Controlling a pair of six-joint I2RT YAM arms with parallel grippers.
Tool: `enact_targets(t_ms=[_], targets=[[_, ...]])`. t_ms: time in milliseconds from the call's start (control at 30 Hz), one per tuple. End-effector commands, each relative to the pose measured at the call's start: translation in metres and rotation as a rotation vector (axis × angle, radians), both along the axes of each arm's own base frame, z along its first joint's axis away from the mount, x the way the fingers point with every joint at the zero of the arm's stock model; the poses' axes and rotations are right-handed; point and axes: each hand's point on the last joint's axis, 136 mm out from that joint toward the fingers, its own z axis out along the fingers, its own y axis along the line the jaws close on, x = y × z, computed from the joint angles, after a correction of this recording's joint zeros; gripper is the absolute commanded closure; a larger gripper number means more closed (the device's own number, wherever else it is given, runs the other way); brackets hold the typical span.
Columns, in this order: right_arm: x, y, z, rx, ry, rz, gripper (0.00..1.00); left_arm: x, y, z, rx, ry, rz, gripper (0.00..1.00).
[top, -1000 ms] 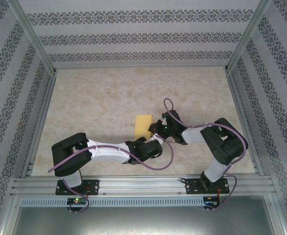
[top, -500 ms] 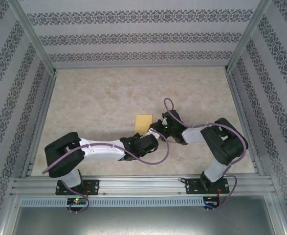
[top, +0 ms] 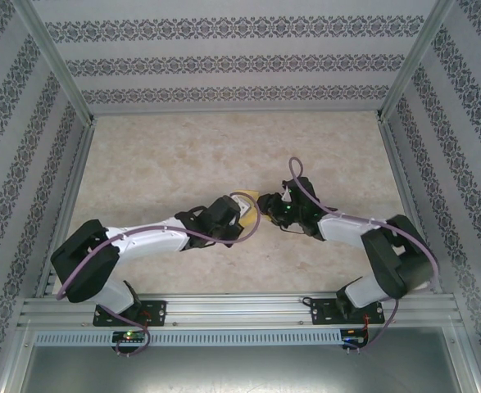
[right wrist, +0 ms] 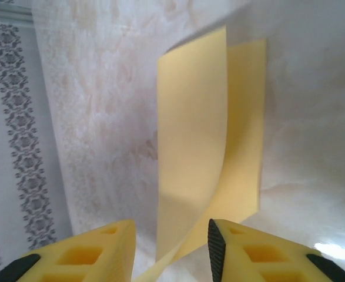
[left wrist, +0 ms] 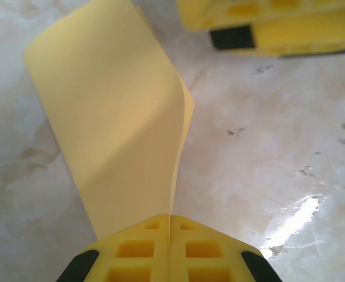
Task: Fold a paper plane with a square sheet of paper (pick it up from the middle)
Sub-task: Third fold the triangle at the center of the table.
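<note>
**Paper fold, mid-handover.** A pale marbled tabletop point(top: 158, 155) is seen from above, boxed in by patterned walls point(top: 224, 61) w/ a metal rail point(top: 240, 309) along the near edge. The L arm point(top: 142, 241) is stretched from the near-left corner toward the middle. The R arm point(top: 363, 233) is reached in from the near-right corner. Purple cables point(top: 292, 168) are looped over both. The two wrists are set almost nose to nose at approx. the tabletop's centre, slightly nearer the near edge than the far one.

The L gripper point(left wrist: 170, 226) is shown clamped tight, its yellow pads pressed together w/ no gap. The sheet point(left wrist: 113, 117) is pinched by one edge btwn them. The R gripper point(right wrist: 171, 235) is shown w/ jaws parted and a clear gap left btwn its pads. The sheet's lower edge is seen running into that gap w/o either pad being pressed on it. In the L wrist view the R gripper's fingers point(left wrist: 290, 12) are caught at the top edge, just beyond the sheet.

The sheet, plain yellow-orange, is held at approx. the centre of the tabletop, btwn the two grippers. It is bent rather than flat. From the L pinch it spreads away in a broad curve w/ one side edge curled over. From the R wrist it is seen as two layers, a front flap overlapping a back one. Whether its far edge is touching the tabletop cannot be told. From above it is mostly covered by the wrists, w/ a sliver of yellow left visible.
</note>
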Motion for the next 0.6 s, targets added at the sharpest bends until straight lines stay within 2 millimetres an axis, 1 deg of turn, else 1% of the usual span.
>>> enact_targets(t_ms=[0, 67, 133, 167, 300, 400, 467, 567], targets=[[-0.001, -0.021, -0.001, -0.167, -0.032, 0.015, 0.59, -0.011, -0.017, 0.004, -0.135, 0.115, -0.058, 1.0], [0.004, -0.019, 0.005, -0.179, -0.053, 0.036, 0.62, -0.012, -0.021, 0.002, -0.161, 0.157, -0.077, 1.0], [0.008, -0.01, 0.007, -0.172, -0.053, 0.089, 0.67, -0.012, -0.024, 0.001, -0.181, 0.189, -0.084, 1.0], [0.011, -0.004, 0.008, -0.169, -0.045, 0.118, 0.71, -0.012, -0.026, 0.002, -0.197, 0.202, -0.09, 1.0], [0.023, 0.011, -0.01, -0.182, 0.008, 0.199, 0.85, -0.011, -0.031, 0.002, -0.241, 0.251, -0.097, 1.0], [0.03, 0.023, -0.018, -0.195, 0.032, 0.26, 0.89, -0.007, -0.029, 0.004, -0.264, 0.258, -0.08, 1.0], [0.032, 0.03, -0.024, -0.246, 0.061, 0.309, 0.91, -0.005, -0.028, 0.005, -0.287, 0.274, -0.073, 1.0], [0.032, 0.037, -0.04, -0.261, 0.1, 0.339, 0.93, -0.003, -0.026, 0.004, -0.311, 0.303, -0.065, 1.0]])
